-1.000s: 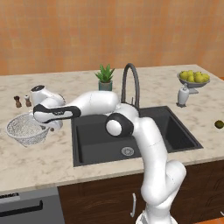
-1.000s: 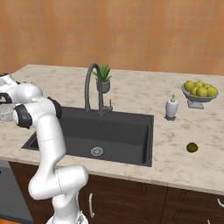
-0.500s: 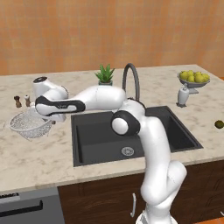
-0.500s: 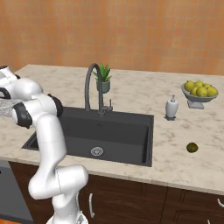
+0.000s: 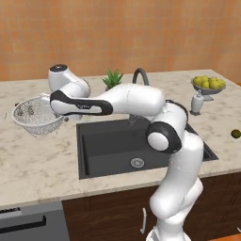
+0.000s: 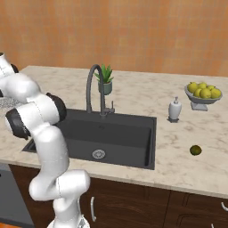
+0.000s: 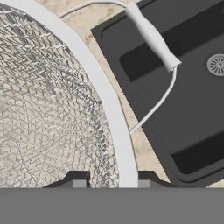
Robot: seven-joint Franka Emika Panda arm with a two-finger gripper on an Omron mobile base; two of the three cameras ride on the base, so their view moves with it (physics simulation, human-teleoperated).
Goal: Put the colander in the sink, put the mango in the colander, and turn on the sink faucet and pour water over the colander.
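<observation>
Lifted off the counter since a second ago, the colander (image 5: 36,115) now hangs clear of the marble.
Gripper (image 7: 108,183) jaws appear clamped on its white rim, left of the sink (image 5: 108,146); the mango (image 6: 195,150) lies near the counter's front right edge.

We note an orange-brown textured wall (image 5: 141,33) running behind the desk (image 5: 42,160), whose top is pale beige speckled stone. Below the front edge we see dark brown cabinet fronts (image 6: 187,209) with slim silver pull handles (image 6: 92,208). A grey appliance front (image 5: 28,223) with a dark horizontal slot sits under the desk, on the lower left of the left base view. Lighting is even and soft, without hard shadows.
</observation>
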